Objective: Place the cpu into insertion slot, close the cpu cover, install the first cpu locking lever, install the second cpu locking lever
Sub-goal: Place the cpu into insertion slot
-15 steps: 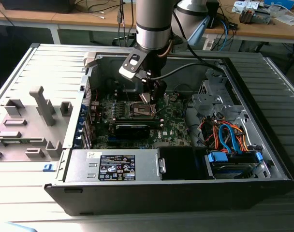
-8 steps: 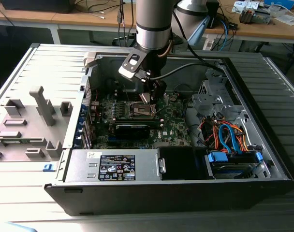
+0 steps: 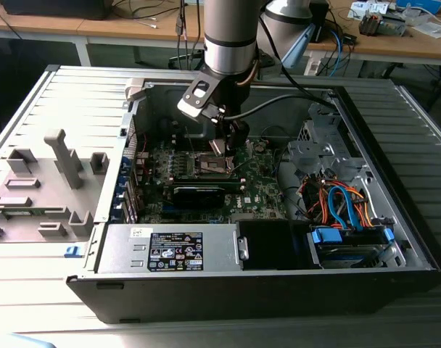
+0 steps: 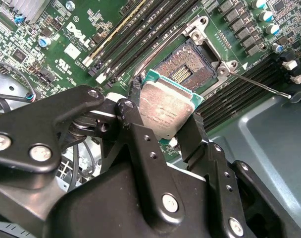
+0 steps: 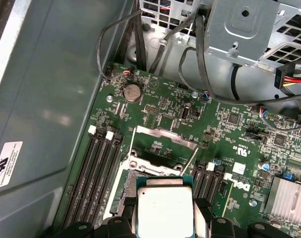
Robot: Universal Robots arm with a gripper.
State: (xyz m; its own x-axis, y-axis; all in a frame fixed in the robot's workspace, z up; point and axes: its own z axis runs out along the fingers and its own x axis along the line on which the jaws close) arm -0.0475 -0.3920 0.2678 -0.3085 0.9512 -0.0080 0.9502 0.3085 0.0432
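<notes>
My gripper (image 4: 164, 121) is shut on the cpu (image 4: 166, 110), a flat square chip with a silver-grey top on a green edge, held by two opposite sides. It hangs a little above and beside the insertion slot (image 4: 188, 67), whose dark pin field lies bare. In the first wrist view the cpu (image 5: 164, 210) partly covers the slot (image 5: 126, 187), and the cpu cover (image 5: 163, 132) stands swung up behind it. A thin locking lever (image 4: 259, 82) sticks out loose beside the slot. The exterior view shows the gripper (image 3: 230, 142) low over the slot (image 3: 208, 166) inside the open computer case.
Black memory slots (image 5: 98, 168) run along both sides of the socket. A long black card (image 3: 199, 193) lies in front of it. Orange and blue cables (image 3: 336, 203) and a drive cage fill the exterior view's right. A grey fixture (image 3: 57, 163) sits outside the case at the left.
</notes>
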